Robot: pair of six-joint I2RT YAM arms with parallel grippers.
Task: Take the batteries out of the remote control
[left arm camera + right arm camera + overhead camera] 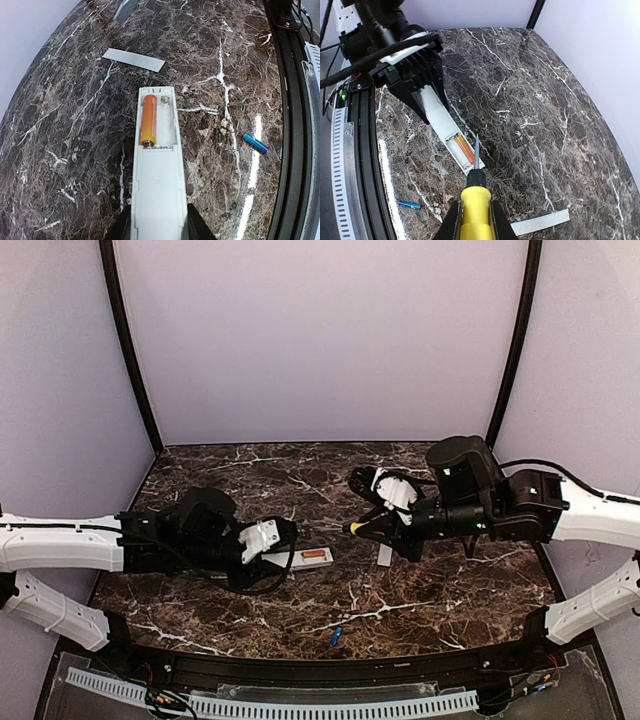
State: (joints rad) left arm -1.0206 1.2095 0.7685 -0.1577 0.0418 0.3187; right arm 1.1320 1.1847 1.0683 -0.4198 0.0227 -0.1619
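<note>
Remote (156, 165) sits lower centre in the left wrist view, clamped by the left gripper (159, 227), long axis up-frame; orange cell (148, 120) lies along it, uncovered; right gripper (475, 220), clamped on the screwdriver (476, 197), holds the blade tip up and away from that cell.
</note>
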